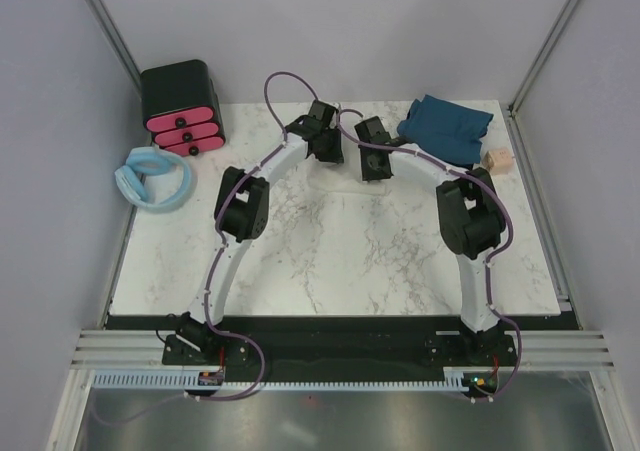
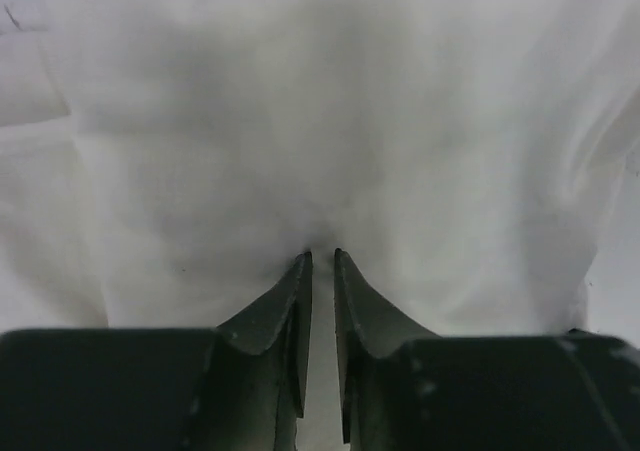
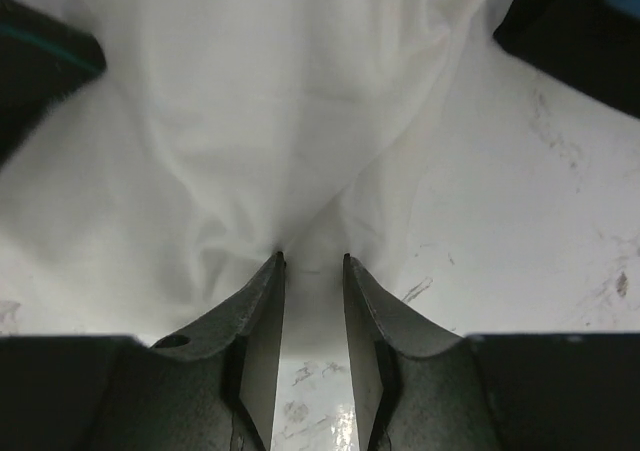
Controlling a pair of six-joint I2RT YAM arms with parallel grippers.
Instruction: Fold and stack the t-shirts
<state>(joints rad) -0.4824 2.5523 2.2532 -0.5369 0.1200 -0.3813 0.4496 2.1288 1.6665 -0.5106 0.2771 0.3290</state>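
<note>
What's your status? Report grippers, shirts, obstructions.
Tips of left gripper and right gripper at bunched cream-white shirt; jaws slightly apart, grip unclear. Teal shirt folded, far right. Tan block beside it.

Probably a robotics lab cell: plain grey walls (image 1: 350,31) and metal posts (image 1: 107,26) enclose a marble bench (image 1: 350,256) carrying bolted arms (image 1: 243,206).

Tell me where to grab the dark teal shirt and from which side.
Probably best to take the dark teal shirt by its near edge, where the cloth thins out onto the table, coming down from above on the near-left side. It lies folded in the far right corner, and a small tan block sits close by its right edge, so that side looks cramped.
</note>
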